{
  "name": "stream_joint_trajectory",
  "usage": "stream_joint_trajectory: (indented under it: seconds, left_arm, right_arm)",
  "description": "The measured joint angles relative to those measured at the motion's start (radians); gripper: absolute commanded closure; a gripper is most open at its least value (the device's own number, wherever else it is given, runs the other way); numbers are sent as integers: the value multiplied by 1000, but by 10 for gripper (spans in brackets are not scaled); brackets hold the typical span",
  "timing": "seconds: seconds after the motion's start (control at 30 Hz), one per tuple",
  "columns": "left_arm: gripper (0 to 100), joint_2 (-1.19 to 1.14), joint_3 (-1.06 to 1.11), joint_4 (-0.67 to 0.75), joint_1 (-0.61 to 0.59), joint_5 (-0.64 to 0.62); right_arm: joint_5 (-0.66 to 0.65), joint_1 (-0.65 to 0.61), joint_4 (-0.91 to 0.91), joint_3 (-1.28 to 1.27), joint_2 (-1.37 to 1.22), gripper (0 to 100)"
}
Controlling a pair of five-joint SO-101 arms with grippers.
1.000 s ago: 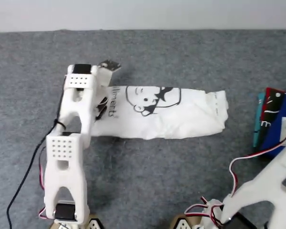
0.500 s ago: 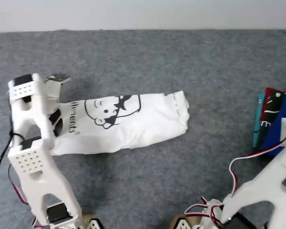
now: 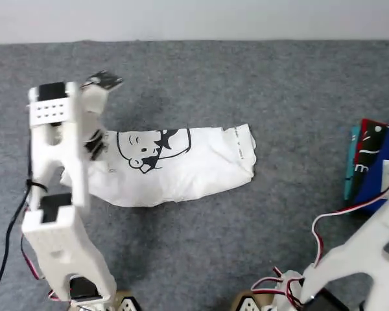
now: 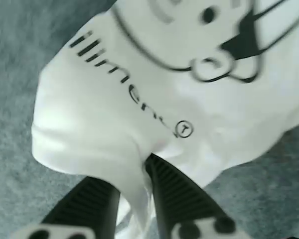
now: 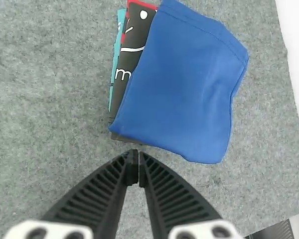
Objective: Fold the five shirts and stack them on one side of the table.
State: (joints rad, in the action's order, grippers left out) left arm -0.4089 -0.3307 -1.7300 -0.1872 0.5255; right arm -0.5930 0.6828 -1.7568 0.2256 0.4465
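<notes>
Task part done. A stack (image 3: pixel 376 168) of folded shirts sits at the table's (image 3: pixel 246 84) right edge: a blue shirt (image 5: pixel 184 84) on top, with a black shirt (image 5: pixel 134 40) and a teal shirt (image 5: pixel 113 74) under it. Whether more lie beneath cannot be told. The white shirt (image 3: pixel 181 165) lies toward the left side, well apart from the stack, folded to a long strip but not yet folded across or stacked. The left wrist view shows the left gripper (image 4: pixel 132 172) clamped on that shirt's end, a grip the arm hides in the high view. The right wrist view shows the right gripper (image 5: pixel 133 154) closed on nothing just beside the stack, whose layers the high view cuts off.
</notes>
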Motion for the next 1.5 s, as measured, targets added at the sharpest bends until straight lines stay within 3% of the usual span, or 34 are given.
stream_joint_trajectory:
  seconds: [0.3,0.47,0.7,1.1,1.33,1.5]
  left_arm:
    - [988,226,55,-2,353,-130]
    - [988,221,32,-2,528,-193]
    - [988,60,-115,81,657,-242]
    - [985,-425,-611,95,713,-318]
    - [810,-589,-888,44,713,-362]
    - [808,-605,-1048,2,703,-410]
  right_arm:
    - [0,0,0,0,0,983]
    - [0,0,0,0,0,983]
    - [0,0,0,0,0,983]
    - [0,0,0,0,0,983]
    - [0,0,0,0,0,983]
    - [0,0,0,0,0,983]
